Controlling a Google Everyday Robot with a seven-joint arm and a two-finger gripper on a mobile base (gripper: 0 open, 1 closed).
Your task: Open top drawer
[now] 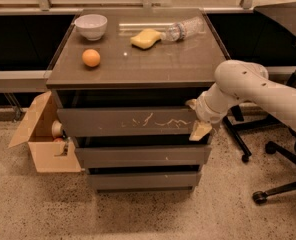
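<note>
The top drawer (113, 122) is the wide grey-brown front with white scratch marks across its middle, just under the cabinet top (138, 66). A dark gap shows above it. My gripper (198, 118) is at the drawer's right end, against the front's edge, at the end of my white arm (258, 86), which reaches in from the right. I cannot tell whether it touches or holds the drawer edge.
Two narrower drawer fronts (143, 156) lie below. On the top are a white bowl (91, 25), an orange (91, 58), a yellow sponge (145, 38) and a lying plastic bottle (185, 28). An open cardboard box (43, 139) stands at the left, office chair legs (268, 149) at the right.
</note>
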